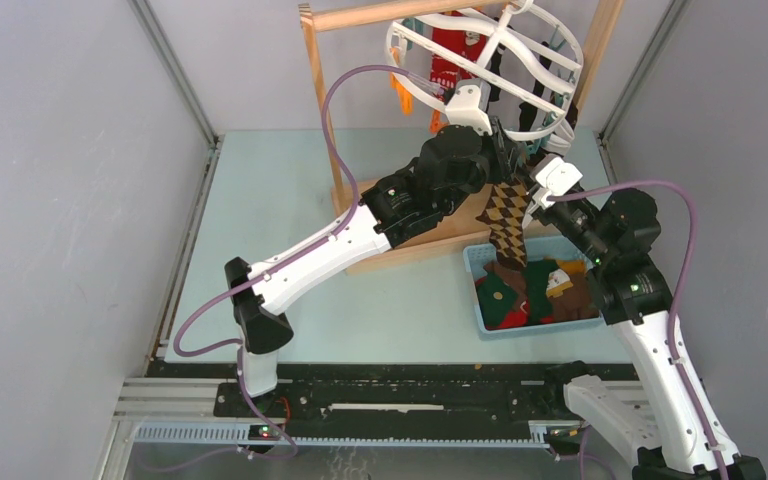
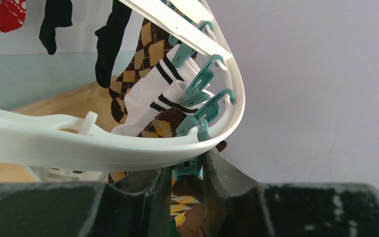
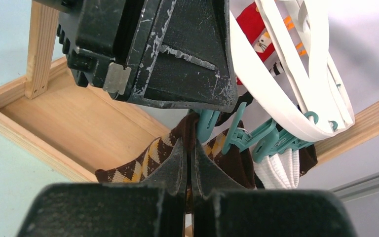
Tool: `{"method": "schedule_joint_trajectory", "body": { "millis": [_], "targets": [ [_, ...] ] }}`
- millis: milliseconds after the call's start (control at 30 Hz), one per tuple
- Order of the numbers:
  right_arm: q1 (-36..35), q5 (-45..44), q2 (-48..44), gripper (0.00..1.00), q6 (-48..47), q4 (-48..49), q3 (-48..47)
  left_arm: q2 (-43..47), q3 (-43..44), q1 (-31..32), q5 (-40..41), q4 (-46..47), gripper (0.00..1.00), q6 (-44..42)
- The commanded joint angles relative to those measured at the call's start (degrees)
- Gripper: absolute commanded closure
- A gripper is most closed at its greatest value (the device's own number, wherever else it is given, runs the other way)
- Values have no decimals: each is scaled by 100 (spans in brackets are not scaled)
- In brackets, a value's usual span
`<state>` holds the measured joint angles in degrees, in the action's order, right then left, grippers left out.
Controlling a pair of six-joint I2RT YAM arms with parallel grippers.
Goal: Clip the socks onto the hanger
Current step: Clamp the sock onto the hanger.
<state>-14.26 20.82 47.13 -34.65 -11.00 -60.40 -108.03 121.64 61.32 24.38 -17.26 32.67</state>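
Right wrist | right hand [image 3: 191,153] pinches argyle sock [image 3: 143,160] | left hand [image 2: 183,182] grips teal clip [image 2: 190,167], blocking wooden rack [image 3: 79,118]

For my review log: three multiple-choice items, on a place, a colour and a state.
1. The loose socks lie in: A the blue bin, B a drawer, C a bag.
2. The clip between the left gripper's fingers is: A orange, B teal, C black.
3. The right gripper is: A open, B shut on the argyle sock, C out of view.
Key: A, they heap inside its walls; B, the left wrist view shows the colour; B, its fingers pinch the fabric.
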Motion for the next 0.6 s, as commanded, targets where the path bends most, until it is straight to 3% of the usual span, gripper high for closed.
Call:
{"method": "schedule_joint_trajectory", "body": {
  "millis": [0,200,567],
  "targets": [
    [35,-122,-31,100,16,75,-237,115,228,-76,177,100,78,144],
    [103,-109,-42,100,50,50,-242,164,203,-76,190,100,60,154],
    [174,-68,-49,100,157,30,-240,311,68,-76,168,104,39,195]
  ]
}}
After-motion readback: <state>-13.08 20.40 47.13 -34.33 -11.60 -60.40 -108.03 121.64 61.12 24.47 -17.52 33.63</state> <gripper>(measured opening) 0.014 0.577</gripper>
